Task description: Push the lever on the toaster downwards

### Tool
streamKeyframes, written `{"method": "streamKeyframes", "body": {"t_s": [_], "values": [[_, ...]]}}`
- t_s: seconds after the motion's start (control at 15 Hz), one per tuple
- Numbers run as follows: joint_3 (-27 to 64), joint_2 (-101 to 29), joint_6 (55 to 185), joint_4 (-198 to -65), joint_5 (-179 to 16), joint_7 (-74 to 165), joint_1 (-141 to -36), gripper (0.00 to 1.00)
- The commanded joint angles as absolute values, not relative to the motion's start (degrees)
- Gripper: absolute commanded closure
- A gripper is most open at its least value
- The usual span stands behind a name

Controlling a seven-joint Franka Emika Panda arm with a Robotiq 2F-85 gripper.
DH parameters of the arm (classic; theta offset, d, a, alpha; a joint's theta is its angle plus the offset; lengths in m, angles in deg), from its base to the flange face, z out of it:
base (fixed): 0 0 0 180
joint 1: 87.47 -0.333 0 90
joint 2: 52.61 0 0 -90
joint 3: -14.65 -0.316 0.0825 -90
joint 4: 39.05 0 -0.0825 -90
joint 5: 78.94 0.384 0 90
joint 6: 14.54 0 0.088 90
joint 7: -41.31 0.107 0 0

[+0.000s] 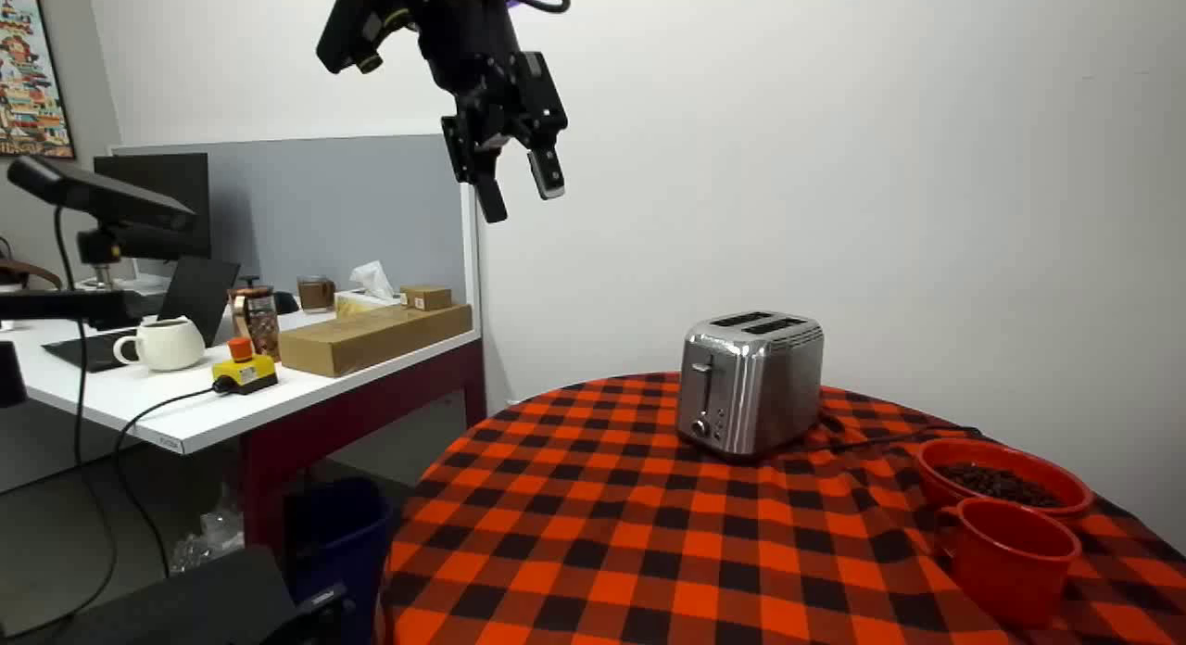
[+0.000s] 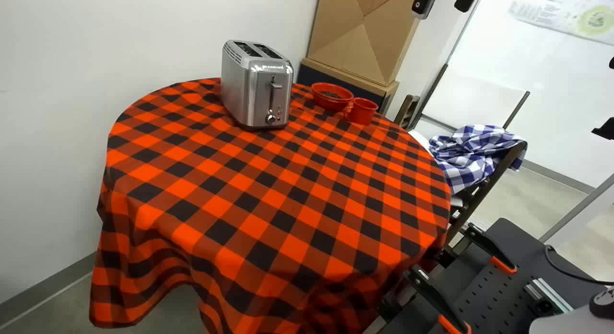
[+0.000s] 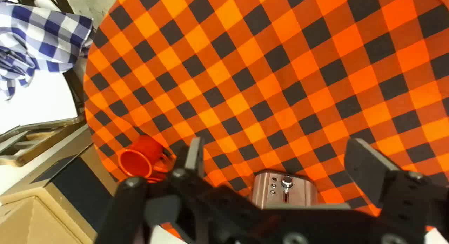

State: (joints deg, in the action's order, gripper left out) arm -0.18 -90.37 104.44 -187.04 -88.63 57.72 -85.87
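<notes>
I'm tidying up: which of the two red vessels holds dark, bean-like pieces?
The wide red bowl: dark pieces lie inside it in both exterior views, while the narrower, handled red mug shows only red inside.

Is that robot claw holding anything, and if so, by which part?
Nothing is held. The gripper hangs in the air, jaws apart with nothing between them, clear of the toaster.

Your gripper [image 1: 522, 200] is black. You see a silver toaster [image 2: 259, 87] with dark slots [image 1: 774, 326], an orange-red and black checked tablecloth [image 2: 283, 195], a red mug [image 2: 362, 112], a red bowl [image 2: 327, 103], dark brown beans [image 1: 996, 484], a blue-and-white checked cloth [image 2: 475, 149] and a brown box [image 1: 375, 339]. Your button [image 1: 240, 348] is orange, its base [image 1: 246, 374] yellow.
</notes>
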Motion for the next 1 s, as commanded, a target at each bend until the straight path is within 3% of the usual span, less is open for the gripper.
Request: {"method": "streamKeyframes", "body": {"t_s": [0.0,0.6,0.93], "values": [[0.80,-90.16,104.16,-186.88,-89.37,58.33,-87.03,0.00],[-5.12,-68.60,107.78,-167.61,-109.12,69.03,-80.75,0.00],[-3.43,-51.61,107.63,-152.49,-120.03,75.62,-84.79,0.00]]}}
